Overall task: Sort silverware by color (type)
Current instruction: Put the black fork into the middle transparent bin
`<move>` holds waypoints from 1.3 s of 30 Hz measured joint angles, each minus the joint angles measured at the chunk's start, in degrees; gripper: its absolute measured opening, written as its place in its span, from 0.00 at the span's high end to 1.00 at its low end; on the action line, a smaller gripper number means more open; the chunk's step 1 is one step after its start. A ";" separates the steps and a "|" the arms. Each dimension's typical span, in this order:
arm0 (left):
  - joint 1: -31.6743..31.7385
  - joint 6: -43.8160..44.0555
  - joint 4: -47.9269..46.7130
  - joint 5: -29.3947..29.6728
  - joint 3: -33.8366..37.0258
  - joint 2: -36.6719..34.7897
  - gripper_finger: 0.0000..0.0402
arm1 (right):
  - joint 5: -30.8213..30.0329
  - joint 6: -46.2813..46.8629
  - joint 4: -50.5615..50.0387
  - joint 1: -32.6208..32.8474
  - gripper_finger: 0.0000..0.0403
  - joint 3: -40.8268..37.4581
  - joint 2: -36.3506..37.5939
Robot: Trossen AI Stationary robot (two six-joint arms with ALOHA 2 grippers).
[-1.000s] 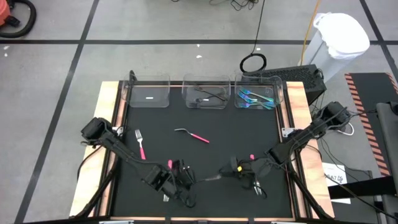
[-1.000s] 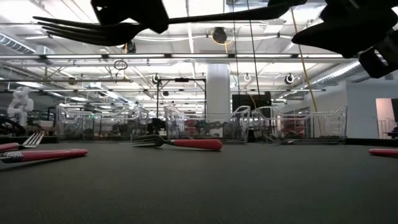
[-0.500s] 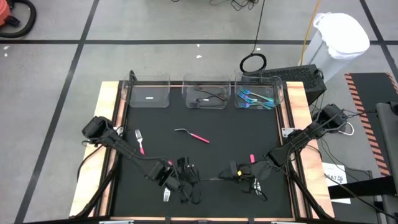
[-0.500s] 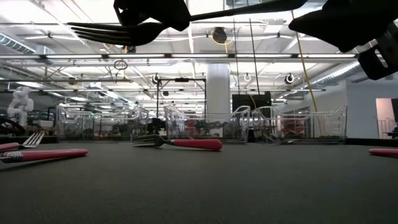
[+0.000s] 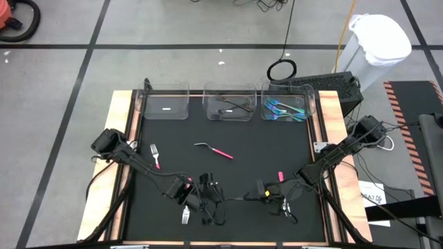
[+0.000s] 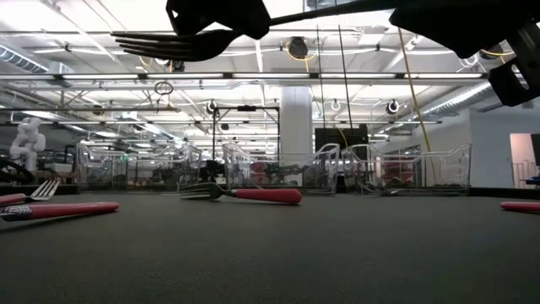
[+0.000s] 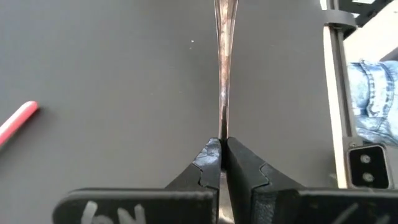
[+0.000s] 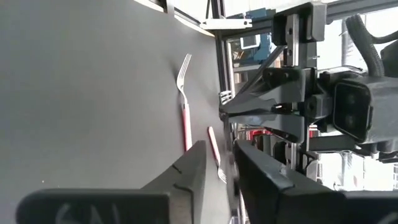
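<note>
High view shows both arms meeting over the near part of the black table (image 5: 277,149), the left gripper (image 5: 216,196) and the right gripper (image 5: 266,195) facing each other with a slim black fork (image 5: 239,199) stretched between them. Left wrist view has the left fingers (image 7: 208,163) clenched on the thin handle of that fork (image 7: 224,56), held above the mat. Right wrist view shows the right fingers (image 8: 199,163) slightly parted around the fork's far end; whether they press on it cannot be told. Low view shows the fork's tines (image 6: 160,44) lifted high over the surface. Around them lie loose pieces: a pink-handled fork (image 5: 156,160) near the left edge, a pink-handled fork (image 5: 215,150) in the middle, another pink handle (image 5: 280,176) just beside the right arm, and a silver fork head (image 5: 185,217) by the left wrist. Along the far edge stand three clear bins: the left bin (image 5: 166,93) holds only a white label, the middle bin (image 5: 231,95) holds black pieces (image 5: 232,105), and the right bin (image 5: 288,95) holds teal pieces (image 5: 284,110).
</note>
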State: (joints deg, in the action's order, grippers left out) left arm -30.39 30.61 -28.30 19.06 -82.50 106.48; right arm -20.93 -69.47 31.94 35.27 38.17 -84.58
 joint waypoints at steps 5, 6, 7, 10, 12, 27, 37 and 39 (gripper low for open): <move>0.04 -0.15 0.38 -0.48 0.00 0.00 0.97 | 0.00 -0.03 0.01 -0.02 0.85 0.00 0.00; 0.04 -0.39 0.59 -0.50 0.00 0.00 0.97 | 0.00 -0.03 0.01 -0.02 0.86 0.00 0.00; 0.04 -0.82 0.61 -0.52 0.00 0.00 0.97 | 0.00 -0.03 0.02 -0.02 0.87 0.00 0.00; 0.02 -1.03 0.79 -0.56 0.00 0.00 0.97 | 0.00 -0.03 0.02 -0.02 0.90 0.00 0.00; 0.03 -1.03 0.82 -0.58 0.00 0.00 0.97 | 0.00 -0.03 0.04 -0.02 0.92 0.00 0.00; -0.02 -1.01 3.70 2.11 0.08 0.02 0.87 | -0.35 1.31 0.71 -0.02 0.99 0.00 0.00; 0.15 -4.23 5.08 9.88 0.00 -1.52 0.51 | -6.40 0.82 0.30 0.04 0.99 -0.07 0.01; 0.33 -4.56 5.14 10.05 0.00 -2.36 0.50 | -6.29 0.54 -0.31 0.04 0.99 -0.07 0.46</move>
State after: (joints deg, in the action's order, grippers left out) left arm -30.06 26.05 -23.16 29.11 -82.50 104.12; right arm -27.22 -68.93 31.63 35.31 38.11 -84.12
